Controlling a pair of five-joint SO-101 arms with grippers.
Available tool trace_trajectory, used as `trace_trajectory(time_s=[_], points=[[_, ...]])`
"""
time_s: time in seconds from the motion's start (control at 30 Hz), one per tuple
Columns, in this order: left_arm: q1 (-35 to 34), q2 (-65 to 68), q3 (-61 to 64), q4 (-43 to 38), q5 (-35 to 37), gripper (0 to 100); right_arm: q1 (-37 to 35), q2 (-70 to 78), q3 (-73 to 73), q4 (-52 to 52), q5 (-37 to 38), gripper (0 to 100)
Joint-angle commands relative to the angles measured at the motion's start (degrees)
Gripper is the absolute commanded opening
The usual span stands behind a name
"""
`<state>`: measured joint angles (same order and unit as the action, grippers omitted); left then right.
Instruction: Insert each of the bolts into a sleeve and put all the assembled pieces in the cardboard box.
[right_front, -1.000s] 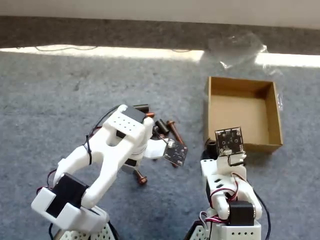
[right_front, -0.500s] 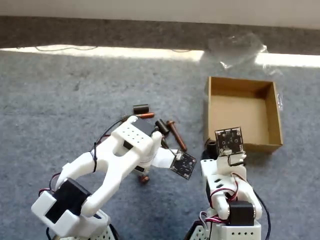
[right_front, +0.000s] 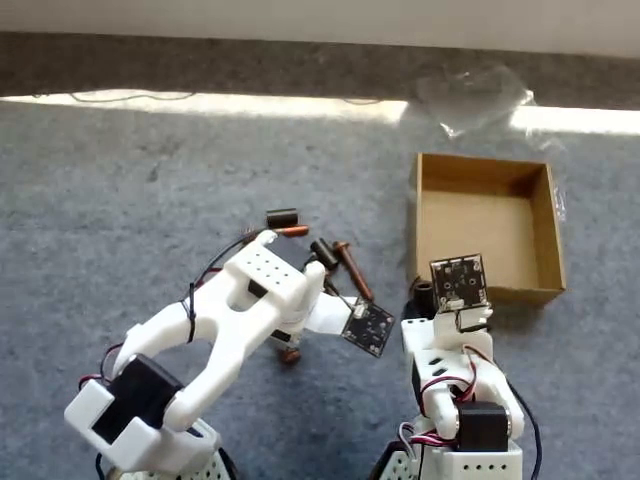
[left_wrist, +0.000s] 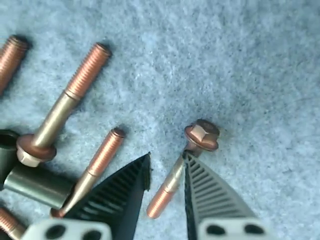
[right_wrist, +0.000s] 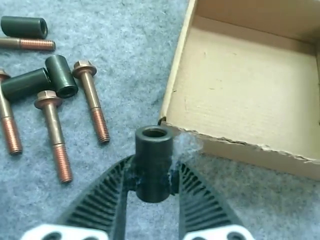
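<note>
Left wrist view: the bolt (left_wrist: 176, 175) lies lower centre on the carpet (left_wrist: 250, 75), between the spread fingers of the left end effector (left_wrist: 166, 157). Off-centre closure may roll it away. The right end effector (right_wrist: 153, 167) pinches an upright sleeve (right_wrist: 153, 150) beside the cardboard box (right_wrist: 235, 142).

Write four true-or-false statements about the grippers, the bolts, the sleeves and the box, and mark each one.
1. The right gripper holds a sleeve upright. True.
2. The cardboard box holds assembled pieces. False: it is empty.
3. The left gripper is clamped shut. False: its jaws stand open, with a bolt lying on the carpet between them.
4. The held sleeve is outside the box, by its near wall. True.
</note>
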<state>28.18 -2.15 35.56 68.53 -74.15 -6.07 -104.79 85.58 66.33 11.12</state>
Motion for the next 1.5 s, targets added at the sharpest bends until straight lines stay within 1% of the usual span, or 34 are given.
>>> trace_trajectory(time_s=[0.0,0.1,0.2,0.73,0.8,1.0,1.27,1.47], points=[[0.48,-0.57,-3.82,4.57,-1.41,11,0.66,-0.57,-0.48,-1.89,-0.18,0.4],[0.57,-0.57,-6.46,8.88,-1.41,11,0.66,-0.57,-0.48,-1.98,-0.18,0.4],[0.66,-0.57,-7.25,10.9,-1.41,11,0.66,-0.57,-0.48,-1.98,-0.18,0.4],[0.84,0.13,-5.58,10.64,-1.58,11,0.75,-0.57,-0.48,-1.98,-0.18,0.4],[0.84,0.13,-4.18,9.23,-1.67,11,0.75,-0.57,-0.48,-1.98,-0.18,0.4],[0.84,0.04,0.31,1.76,-1.67,11,2.42,-0.57,-0.48,-2.07,-0.18,0.4],[0.84,0.04,2.24,1.23,-1.67,11,2.42,-0.57,-0.48,-2.07,-0.18,0.4],[0.84,0.04,3.3,-2.64,-1.49,11,2.42,-0.57,-0.48,-2.07,-0.18,0.4]])
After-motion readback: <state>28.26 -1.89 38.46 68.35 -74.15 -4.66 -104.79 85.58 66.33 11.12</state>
